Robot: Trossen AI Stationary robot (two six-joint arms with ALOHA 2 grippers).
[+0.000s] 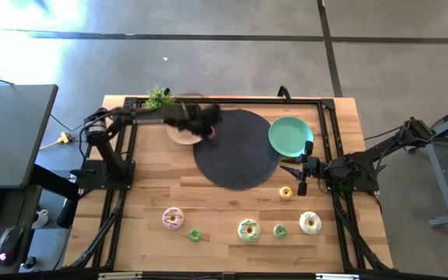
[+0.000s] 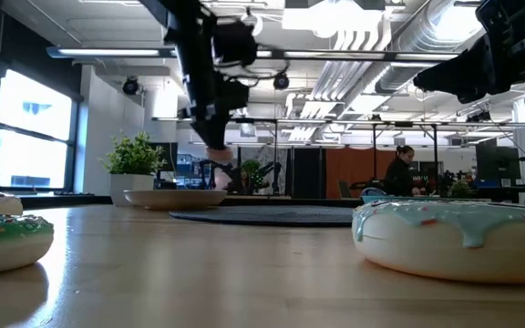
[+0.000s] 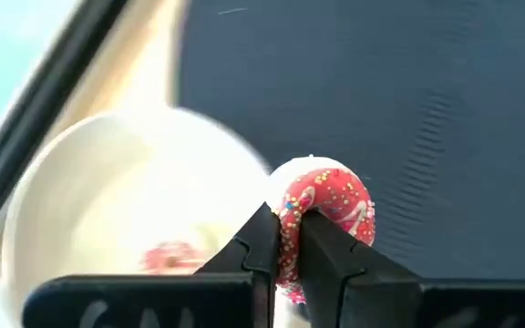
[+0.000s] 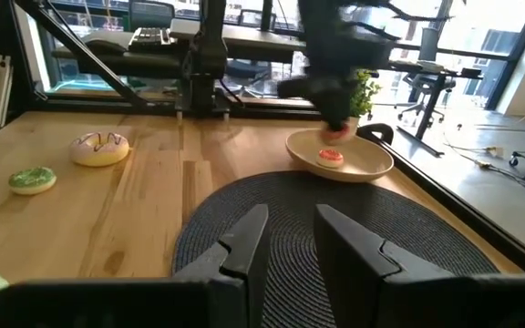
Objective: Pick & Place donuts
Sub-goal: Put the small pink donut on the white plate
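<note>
My left gripper [image 1: 207,129] hangs over the seam between the beige plate [image 1: 179,136] and the black mat [image 1: 239,152], shut on a red sprinkled donut [image 3: 328,202]. A second red donut [image 4: 331,158] lies flat in the beige plate. My right gripper [image 1: 300,177] waits open at the mat's right edge, below the teal plate [image 1: 289,134]. On the bare wood near the front lie a pink donut [image 1: 173,218], two mini green ones [image 1: 194,235] [image 1: 280,231], a larger green-and-white one [image 1: 248,229], a white one [image 1: 310,223] and a mini yellow one [image 1: 286,192]. My left gripper pinches the red donut's ring wall [image 3: 291,239] between its two fingers [image 3: 261,244], one at the outer rim and the other seemingly in the hole. The fingers come from above, pointing down. The donut is lifted clear and stands on edge in the hold.
A small potted plant [image 1: 159,96] stands at the far edge beside the beige plate. Black frame rails [image 1: 232,99] run along the table's far and side edges. Open wood lies between the mat and the row of donuts at the front.
</note>
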